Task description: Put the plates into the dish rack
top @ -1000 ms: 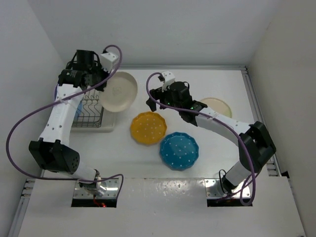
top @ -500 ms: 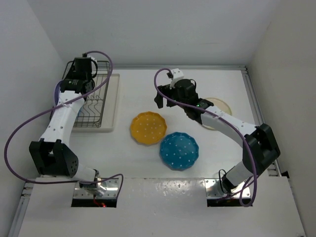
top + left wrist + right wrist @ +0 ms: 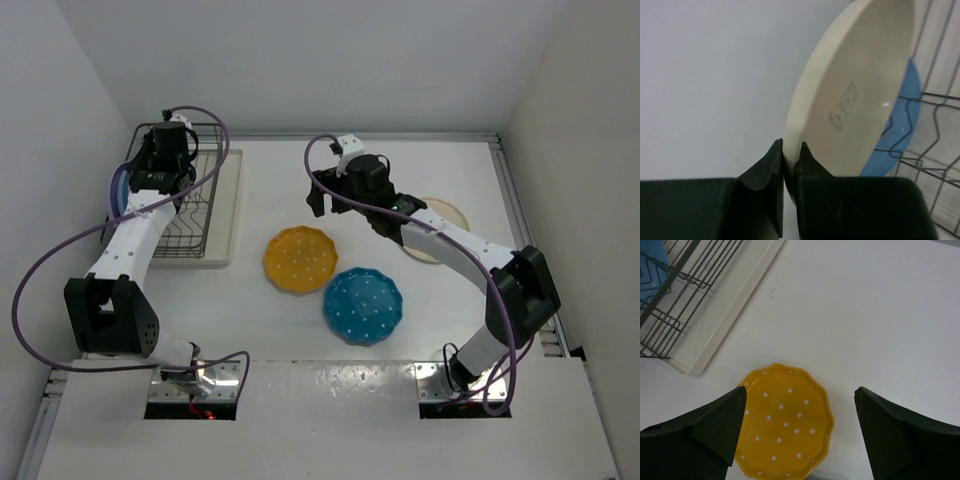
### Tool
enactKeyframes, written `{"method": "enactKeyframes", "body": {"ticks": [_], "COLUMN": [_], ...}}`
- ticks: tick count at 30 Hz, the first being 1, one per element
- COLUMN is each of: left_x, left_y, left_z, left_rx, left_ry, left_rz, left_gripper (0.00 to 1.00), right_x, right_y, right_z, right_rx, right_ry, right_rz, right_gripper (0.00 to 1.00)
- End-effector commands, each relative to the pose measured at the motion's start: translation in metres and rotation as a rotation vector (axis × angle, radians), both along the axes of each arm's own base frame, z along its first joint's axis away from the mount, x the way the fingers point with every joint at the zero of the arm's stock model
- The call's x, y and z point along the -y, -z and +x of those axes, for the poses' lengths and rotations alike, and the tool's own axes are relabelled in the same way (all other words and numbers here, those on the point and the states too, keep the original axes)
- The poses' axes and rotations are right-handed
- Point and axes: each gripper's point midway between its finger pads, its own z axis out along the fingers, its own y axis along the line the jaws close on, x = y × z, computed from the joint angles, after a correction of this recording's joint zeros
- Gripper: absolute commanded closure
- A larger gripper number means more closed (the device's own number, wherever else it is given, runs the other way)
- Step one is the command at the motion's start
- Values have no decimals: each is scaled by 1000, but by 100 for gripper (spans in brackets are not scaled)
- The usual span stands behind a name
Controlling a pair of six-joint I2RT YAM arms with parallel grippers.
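One cream plate (image 3: 860,85) is being clenched by its rim in the left end effector (image 3: 790,156), tilting nearly upright just in front of a light blue plate (image 3: 901,125) at the wires of the dish rack (image 3: 185,205). That rack is sitting on a cream tray (image 3: 226,215) at the left of the bench (image 3: 450,155). The right end effector (image 3: 800,392) is hanging spread wide, holding nothing, above the yellow dotted plate (image 3: 785,432). The teal plate (image 3: 362,305) is lying just beside the yellow one, and a pale plate (image 3: 445,212) is lying flat farther right.
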Motion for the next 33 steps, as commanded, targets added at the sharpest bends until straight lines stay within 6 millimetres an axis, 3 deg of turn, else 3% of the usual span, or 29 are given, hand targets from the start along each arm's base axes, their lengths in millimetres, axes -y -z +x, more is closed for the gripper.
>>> {"method": "enactKeyframes", "body": {"ticks": [1, 7, 12, 15, 22, 26, 30, 33], "left_x": [-19, -20, -8, -5, 3, -1, 9, 18], "left_y": [-24, -25, 5, 4, 0, -21, -41, -44], "left_z": [-15, -16, -15, -15, -11, -11, -5, -2], "left_rx": [53, 53, 4, 10, 31, 73, 107, 103], "left_ry": [-94, -104, -44, -28, 4, -19, 15, 41], "left_rz": [53, 57, -47, -72, -125, -102, -84, -68], "left_gripper": [100, 100, 100, 100, 100, 100, 100, 100], "right_x": [-9, -12, -7, -4, -4, -5, -6, -6], "right_y": [-22, -19, -19, -19, -17, -17, -17, -16], "right_z": [9, 9, 9, 8, 10, 9, 11, 10], "right_rx": [51, 44, 48, 52, 49, 50, 48, 42], "right_ry": [-14, -21, -11, -11, -9, -14, -12, -13], "right_rz": [22, 19, 10, 4, 4, 0, 5, 5], "right_gripper": [11, 11, 11, 11, 11, 11, 11, 11]}}
